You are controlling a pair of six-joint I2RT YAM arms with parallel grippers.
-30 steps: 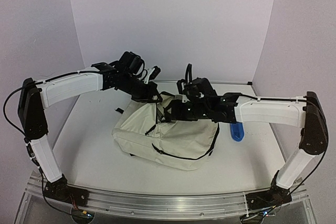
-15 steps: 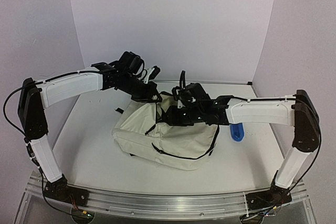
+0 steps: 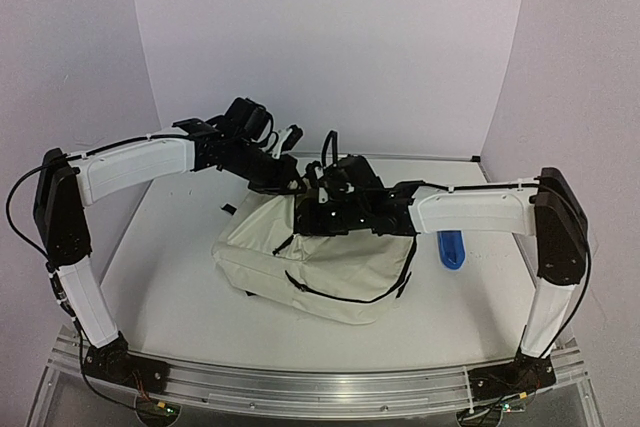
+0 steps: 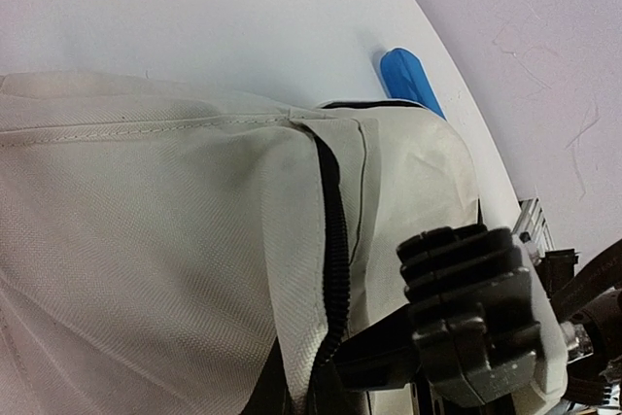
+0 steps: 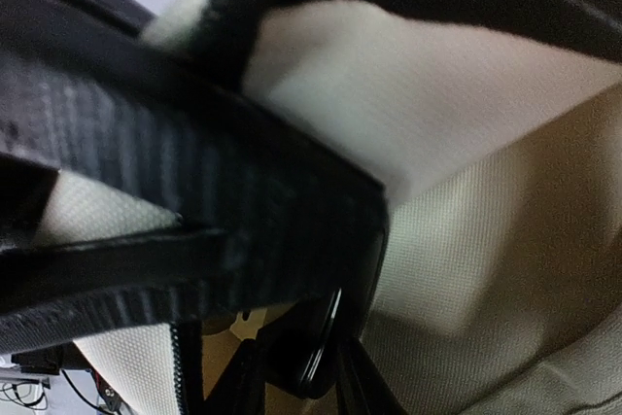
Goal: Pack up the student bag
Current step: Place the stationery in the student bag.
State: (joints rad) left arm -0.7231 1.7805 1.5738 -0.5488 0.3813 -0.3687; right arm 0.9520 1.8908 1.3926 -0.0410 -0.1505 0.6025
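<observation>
Pinching student bag rim with left fingers, right fingers alongside, grip unclear

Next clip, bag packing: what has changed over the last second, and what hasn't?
The right gripper moved left across the top of the student bag, its arm folding in, so more of the blue object beside the bag shows. Whether it has taken hold of the black strap in front of its camera cannot be told. The left gripper stayed shut on the bag's far edge, and the bag stayed in place.
</observation>
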